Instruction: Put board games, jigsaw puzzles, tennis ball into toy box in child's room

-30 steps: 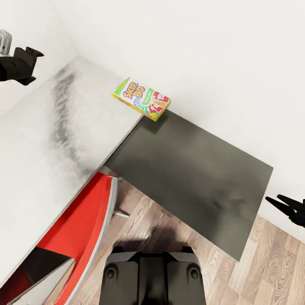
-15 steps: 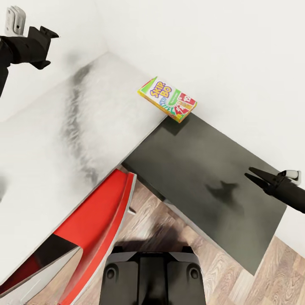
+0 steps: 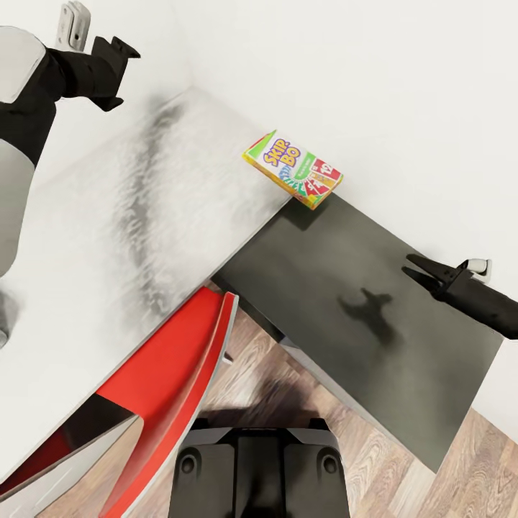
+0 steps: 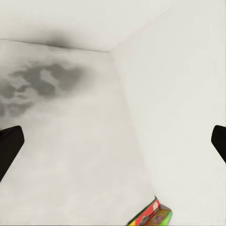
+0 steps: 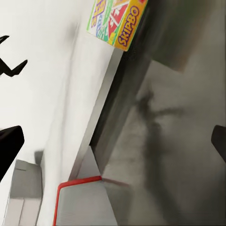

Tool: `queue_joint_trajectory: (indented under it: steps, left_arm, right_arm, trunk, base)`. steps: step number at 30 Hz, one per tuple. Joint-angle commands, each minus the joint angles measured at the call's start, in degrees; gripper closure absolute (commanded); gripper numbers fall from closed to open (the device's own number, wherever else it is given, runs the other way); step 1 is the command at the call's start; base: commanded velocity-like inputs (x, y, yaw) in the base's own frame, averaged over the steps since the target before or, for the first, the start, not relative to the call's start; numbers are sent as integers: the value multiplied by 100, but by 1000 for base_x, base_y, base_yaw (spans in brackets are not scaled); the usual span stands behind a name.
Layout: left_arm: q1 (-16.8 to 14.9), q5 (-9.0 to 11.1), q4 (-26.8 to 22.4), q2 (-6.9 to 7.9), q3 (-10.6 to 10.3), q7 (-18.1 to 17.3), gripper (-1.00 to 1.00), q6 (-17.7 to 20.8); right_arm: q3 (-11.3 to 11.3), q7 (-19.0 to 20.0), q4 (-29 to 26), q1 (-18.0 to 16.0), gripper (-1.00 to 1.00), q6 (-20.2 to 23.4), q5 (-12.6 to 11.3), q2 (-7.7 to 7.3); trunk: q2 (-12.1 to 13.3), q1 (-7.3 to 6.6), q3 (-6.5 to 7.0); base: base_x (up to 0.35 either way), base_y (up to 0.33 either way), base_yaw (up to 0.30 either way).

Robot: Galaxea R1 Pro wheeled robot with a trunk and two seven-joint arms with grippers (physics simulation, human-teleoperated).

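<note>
Left gripper [image 3: 119, 52] high at far left of the head view, raised above the pale grey wing of the tabletop [image 3: 108, 237]; fingers [image 4: 8, 146] wide apart at the two edges of the left wrist view, nothing between them. Below, a red chair [image 3: 169, 374] tucked against the tabletop's front edge, its back slanting under the light wing. Robot's black base [image 3: 259, 471] at bottom centre, over wood-plank floor [image 3: 266, 374]. Further right, the board game [image 3: 293, 169], a green-edged Skip-Bo box, flat on the tabletop close to the white wall [image 3: 374, 101], straddling the seam where the light wing meets the dark grey wing [image 3: 360, 316]; one corner overhanging the dark side. Nothing else near it. Right gripper [image 3: 421, 270] at far right, hovering over the dark wing, well apart from the box, shadow cast on the surface beneath; fingers [image 5: 9, 146] spread wide and empty in the right wrist view, with the box's yellow edge at the frame's border.
</note>
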Motion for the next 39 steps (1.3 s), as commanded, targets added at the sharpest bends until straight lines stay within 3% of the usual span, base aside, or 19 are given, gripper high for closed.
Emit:
queue_joint_trajectory:
  steps: [1,2,4,7,9,10,13,20,22,28,34,36,39]
  left_arm:
    - [-25,61,-20,-76,-37,79,-100,-4]
    - [-25,61,-20,-76,-37,79,-100,-4]
    - [-58,61,-59,-255,-32,154,-100,-2]
    - [-69,62,-86,-347,-30,211,-100,-2]
    - [-86,65,-165,-517,-26,377,-100,-1]
    - [-86,65,-165,-517,-26,377,-100,-1]
    - [-100,70,-384,-743,-21,702,-100,0]
    - [-109,110,-772,-1003,-18,1128,-100,58]
    - [-112,209,-967,-1107,-17,1307,-100,234]
    - [-114,433,-1297,-1208,-16,1582,-100,637]
    - [-110,711,-1831,-1273,-11,2112,-100,1004]
    - [-93,837,-2136,-1293,-11,2431,-100,1098]
    - [-74,964,-2412,-1306,-13,2739,-100,1159]
  right_arm:
    - [5,-53,63,-93,-100,28,25,28]
    - [5,-53,63,-93,-100,28,25,28]
    - [16,-242,219,-284,-100,23,22,83]
    - [18,-334,303,-382,-100,17,21,112]
    - [20,-495,486,-562,-100,4,18,167]
    - [20,-495,486,-562,-100,4,18,167]
    - [26,-649,823,-826,-100,-13,15,237]
    - [31,-715,1362,-1237,-100,-38,8,270]
    - [35,-719,1562,-1384,-100,-41,-8,283]
    - [41,-714,1734,-1513,-100,-66,-23,333]
    - [55,-677,1840,-1590,-100,-273,-8,601]
    - [69,-667,1879,-1607,-100,-492,8,760]
    - [103,-660,1914,-1614,-100,-735,20,886]
  trunk:
    - [-9,3,-6]
    - [-9,3,-6]
    - [-9,3,-6]
    - [-9,3,-6]
    - [-9,3,-6]
    - [-9,3,-6]
    - [-9,3,-6]
    - [-9,3,-6]
    - [-9,3,-6]
    - [-9,3,-6]
    - [-9,3,-6]
    - [-9,3,-6]
    - [-9,3,-6]
  base:
    - [0,0,16]
    - [0,0,16]
    - [0,0,12]
    - [0,0,8]
    - [0,0,6]
    - [0,0,5]
    - [0,0,3]
    - [0,0,2]
    - [0,0,0]
    - [0,0,0]
    - [0,0,0]
    - [0,0,0]
    - [0,0,0]
